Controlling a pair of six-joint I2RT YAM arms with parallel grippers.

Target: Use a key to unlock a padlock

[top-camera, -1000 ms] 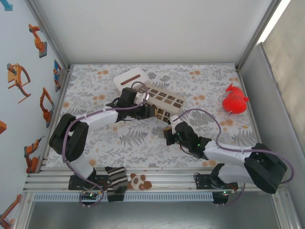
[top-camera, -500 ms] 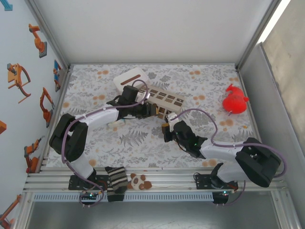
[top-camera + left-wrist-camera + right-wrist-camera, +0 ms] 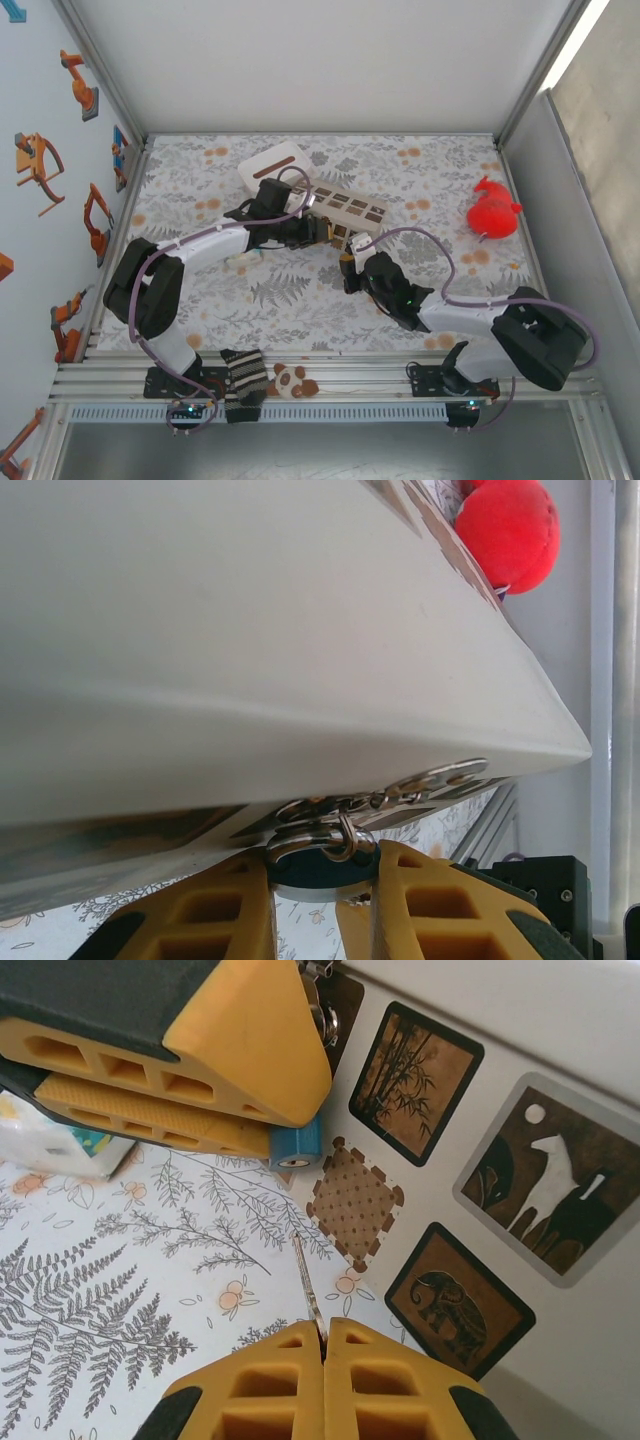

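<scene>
My left gripper [image 3: 325, 232] is shut on the padlock [image 3: 320, 872], a small blue-cased lock with a silver shackle. A key ring and short chain [image 3: 400, 798] hang from the shackle against the beige box [image 3: 250, 630]. In the right wrist view the padlock's keyhole end [image 3: 296, 1148] pokes out from the left gripper [image 3: 290, 1130]. My right gripper [image 3: 325, 1338] is shut on the key [image 3: 309, 1285]. Its thin blade points up at the padlock, a short gap below it. From above, the right gripper [image 3: 347, 268] sits just below and right of the left one.
The beige box [image 3: 345, 212] with picture tiles lies right behind both grippers. A white lid [image 3: 272, 165] is at its far left end, and a white packet [image 3: 60, 1145] lies under the left arm. A red plush [image 3: 493, 211] sits far right. A sock [image 3: 243, 380] and a panda toy [image 3: 291, 379] lie by the near rail.
My right gripper has moved up and slightly left with the key, closer to the padlock. The left gripper has shifted only slightly, still shut on the padlock.
</scene>
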